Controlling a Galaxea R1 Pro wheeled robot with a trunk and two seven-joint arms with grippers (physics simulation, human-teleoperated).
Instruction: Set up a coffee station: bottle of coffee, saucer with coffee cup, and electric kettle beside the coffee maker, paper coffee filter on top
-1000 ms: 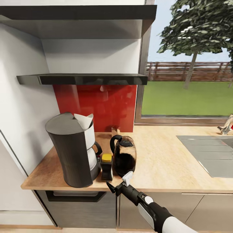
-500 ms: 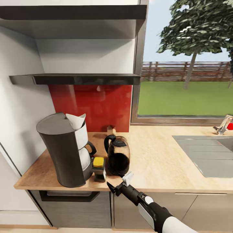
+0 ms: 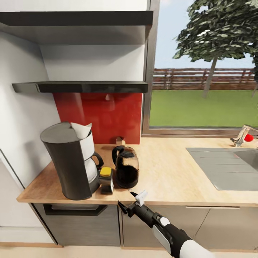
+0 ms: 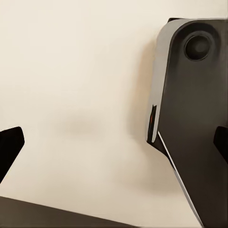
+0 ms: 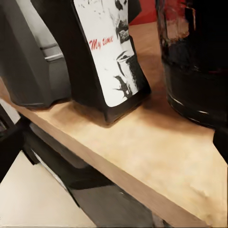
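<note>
Near the countertop's (image 3: 172,179) left front edge, coffee bottle (image 3: 106,180) stands between coffee maker (image 3: 71,165) and electric kettle (image 3: 125,172); right gripper (image 3: 130,202) gapes empty before it, left gripper's (image 4: 114,142) state unclear.

A sink (image 3: 229,168) sits beneath the window (image 3: 204,71), beside red backsplash (image 3: 107,114).

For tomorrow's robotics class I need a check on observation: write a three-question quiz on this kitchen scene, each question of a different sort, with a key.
1. True or false: a paper filter sits on top of the coffee maker.
2. What stands between the coffee maker and the kettle? A) saucer B) coffee bottle C) cup
3. Fill in: the right gripper hangs just off the front edge of the ______.

Key: 1 true; 2 B, the coffee bottle; 3 countertop.
</note>
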